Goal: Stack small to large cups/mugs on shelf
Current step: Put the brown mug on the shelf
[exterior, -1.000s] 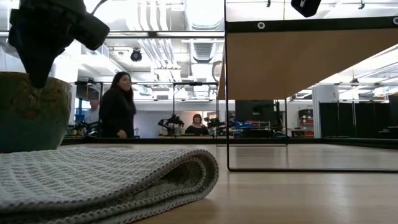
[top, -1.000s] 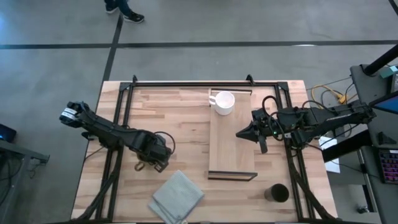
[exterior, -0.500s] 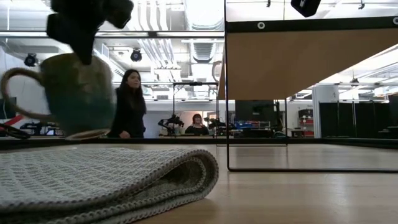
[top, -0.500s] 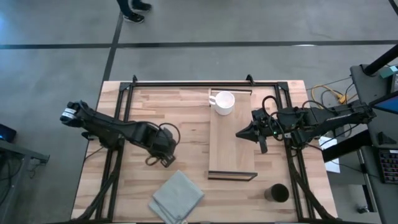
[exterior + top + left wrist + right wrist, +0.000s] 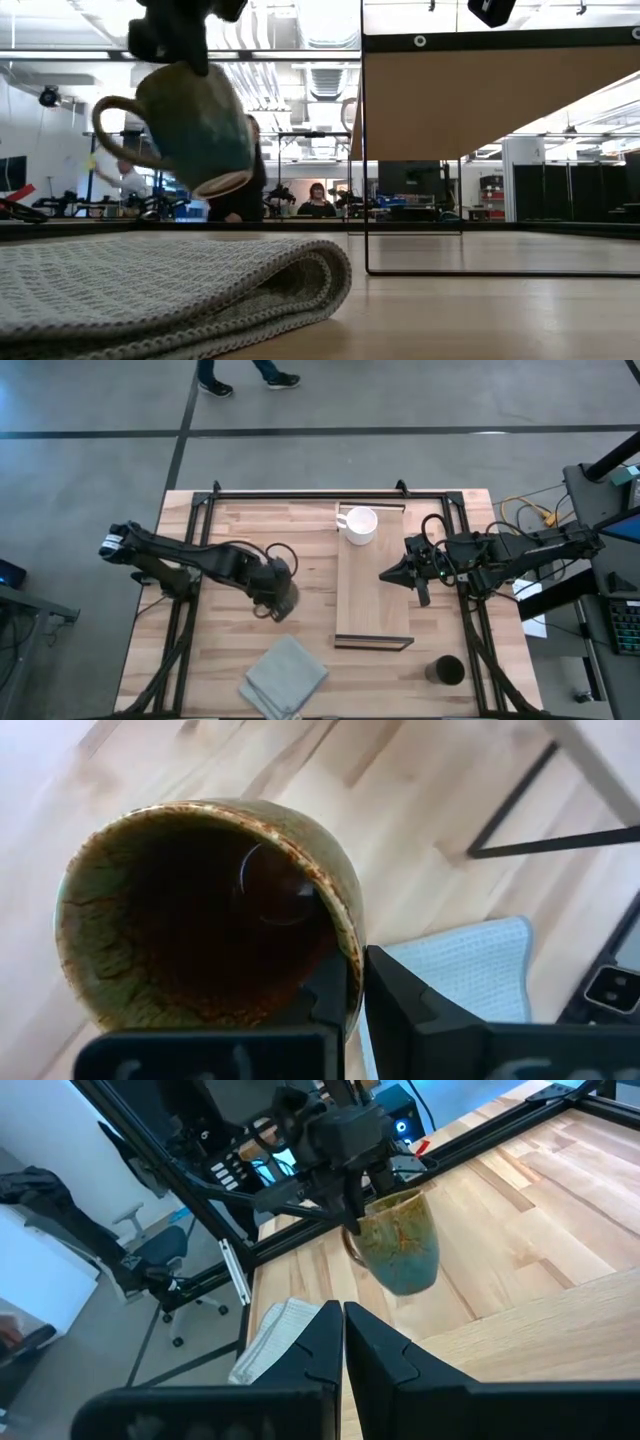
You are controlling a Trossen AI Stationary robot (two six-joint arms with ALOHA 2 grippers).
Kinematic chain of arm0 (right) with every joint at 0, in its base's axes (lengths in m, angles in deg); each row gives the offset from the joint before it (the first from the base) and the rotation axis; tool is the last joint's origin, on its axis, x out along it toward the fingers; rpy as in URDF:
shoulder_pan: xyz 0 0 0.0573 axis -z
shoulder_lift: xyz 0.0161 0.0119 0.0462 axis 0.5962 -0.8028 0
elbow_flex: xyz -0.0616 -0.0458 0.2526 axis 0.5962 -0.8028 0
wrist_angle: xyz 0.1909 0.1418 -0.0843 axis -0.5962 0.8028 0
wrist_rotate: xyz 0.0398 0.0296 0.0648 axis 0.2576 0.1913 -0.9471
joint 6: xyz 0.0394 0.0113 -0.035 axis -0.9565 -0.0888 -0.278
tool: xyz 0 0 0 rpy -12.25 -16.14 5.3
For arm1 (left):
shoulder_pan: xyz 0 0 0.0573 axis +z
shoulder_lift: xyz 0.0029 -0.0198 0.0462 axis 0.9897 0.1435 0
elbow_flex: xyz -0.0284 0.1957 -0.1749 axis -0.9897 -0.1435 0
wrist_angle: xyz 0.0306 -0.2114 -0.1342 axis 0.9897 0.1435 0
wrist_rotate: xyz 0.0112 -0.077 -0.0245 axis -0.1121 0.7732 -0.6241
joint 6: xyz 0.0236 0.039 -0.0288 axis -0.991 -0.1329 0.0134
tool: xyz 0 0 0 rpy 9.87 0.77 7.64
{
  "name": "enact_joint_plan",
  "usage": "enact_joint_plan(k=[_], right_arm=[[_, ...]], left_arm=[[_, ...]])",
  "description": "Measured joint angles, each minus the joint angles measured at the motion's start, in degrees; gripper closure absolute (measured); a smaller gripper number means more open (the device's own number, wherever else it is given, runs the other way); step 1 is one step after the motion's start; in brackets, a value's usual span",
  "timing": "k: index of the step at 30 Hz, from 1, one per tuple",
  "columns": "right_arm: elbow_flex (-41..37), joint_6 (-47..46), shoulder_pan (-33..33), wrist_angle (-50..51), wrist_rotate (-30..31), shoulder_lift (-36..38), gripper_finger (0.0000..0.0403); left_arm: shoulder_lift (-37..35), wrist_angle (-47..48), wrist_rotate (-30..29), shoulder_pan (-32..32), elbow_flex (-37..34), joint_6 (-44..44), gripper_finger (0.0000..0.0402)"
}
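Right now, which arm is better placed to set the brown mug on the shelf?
Left. The left gripper already grips the brown mug by its rim, lifted off the table beside the shelf. The right gripper sits over the shelf's edge, shut and empty.

Dark cup (image 5: 446, 671) too small for detail.

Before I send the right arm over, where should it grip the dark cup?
By the rim wall of the dark cup, one jaw inside, coming straight down with the right gripper: it stands upright, mouth open, with no handle visible.
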Motion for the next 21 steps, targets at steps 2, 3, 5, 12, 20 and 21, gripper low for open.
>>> enact_joint_plan(k=[2,3,5,12,20,21], right_arm=[[0.0,0.0,0.0,0.0,0.0,-0.02,0.0394],[0.0,0.0,0.0,0.0,0.0,-0.02,0.0394],[0.0,0.0,0.0,0.03,0.0,-0.02,0.0394],[-0.02,0.0,0.0,0.08,0.0,-0.02,0.0394],[-0.02,0.99,0.0,1.66,1.19,-0.02,0.0394],[-0.02,1.16,-0.02,2.27,2.56,-0.02,0.0394]], left_arm=[[1.67,0.64,-0.04,0.09,2.43,-2.47,0.04],[2.42,0.97,-0.04,0.11,3.84,-3.73,0.04],[4.47,1.2,-0.07,0.11,7.03,-6.09,0.04],[11.39,6.61,-1.19,0.39,20.7,-13.08,0.0401],[18.59,17.81,-4.34,1.07,37.55,-19.86,0.0401],[19.35,18.34,-4.57,1.14,39.59,-20.69,0.0401]])
